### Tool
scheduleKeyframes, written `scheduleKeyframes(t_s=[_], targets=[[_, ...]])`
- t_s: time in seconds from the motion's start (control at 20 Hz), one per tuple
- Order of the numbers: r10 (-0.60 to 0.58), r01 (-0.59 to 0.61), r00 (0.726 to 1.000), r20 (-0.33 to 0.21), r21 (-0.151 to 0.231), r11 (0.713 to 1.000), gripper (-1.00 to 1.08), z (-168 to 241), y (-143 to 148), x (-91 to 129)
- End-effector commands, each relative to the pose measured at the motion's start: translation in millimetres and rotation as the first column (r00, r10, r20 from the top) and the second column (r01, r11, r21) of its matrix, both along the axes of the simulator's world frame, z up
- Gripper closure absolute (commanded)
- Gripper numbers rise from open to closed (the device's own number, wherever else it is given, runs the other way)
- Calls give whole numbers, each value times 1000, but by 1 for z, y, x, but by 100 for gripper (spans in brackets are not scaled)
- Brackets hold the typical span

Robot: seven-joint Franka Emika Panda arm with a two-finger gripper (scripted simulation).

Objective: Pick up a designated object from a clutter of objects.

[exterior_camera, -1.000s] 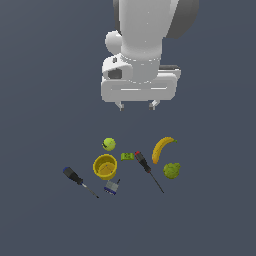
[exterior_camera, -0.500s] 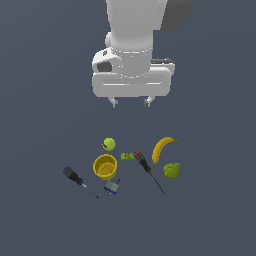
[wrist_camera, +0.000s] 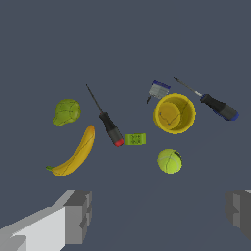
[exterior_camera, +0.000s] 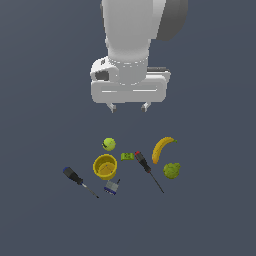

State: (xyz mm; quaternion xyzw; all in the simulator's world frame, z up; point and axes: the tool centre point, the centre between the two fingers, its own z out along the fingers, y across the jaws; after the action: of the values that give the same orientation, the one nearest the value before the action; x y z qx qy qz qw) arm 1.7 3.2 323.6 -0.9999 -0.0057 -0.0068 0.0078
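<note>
The pincer (wrist_camera: 159, 215) hangs with its fingers (wrist_camera: 78, 215) spread wide, holding nothing. Ahead of the gap sits the yellow-green ball (wrist_camera: 169, 161), the nearest item. Beyond it stands the yellow cup (wrist_camera: 174, 113); the small green block (wrist_camera: 136, 139) lies beside the red-handled screwdriver (wrist_camera: 109, 124).

The ball (exterior_camera: 109, 144) (wrist_camera: 169, 161) — small, smooth, yellow-green, with dark curved markings — is lying on the grey floor at the clutter's near side, just in front of the upright yellow cup (exterior_camera: 105, 166) (wrist_camera: 174, 113), left of the green block (exterior_camera: 127, 156) (wrist_camera: 136, 139).
</note>
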Motion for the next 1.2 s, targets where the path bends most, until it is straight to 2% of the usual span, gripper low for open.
scheduleKeyframes(t_s=[0.0,0.5,0.85,1.15], targets=[[-2,2,1000,-1,1,1000,-92,-12,-5,1],[-14,14,1000,-5,4,1000,-92,-94,-39,-1],[-25,25,1000,-8,-2,1000,-92,-163,-69,-17],[-33,33,999,-11,-9,999,-92,-204,-88,-34]])
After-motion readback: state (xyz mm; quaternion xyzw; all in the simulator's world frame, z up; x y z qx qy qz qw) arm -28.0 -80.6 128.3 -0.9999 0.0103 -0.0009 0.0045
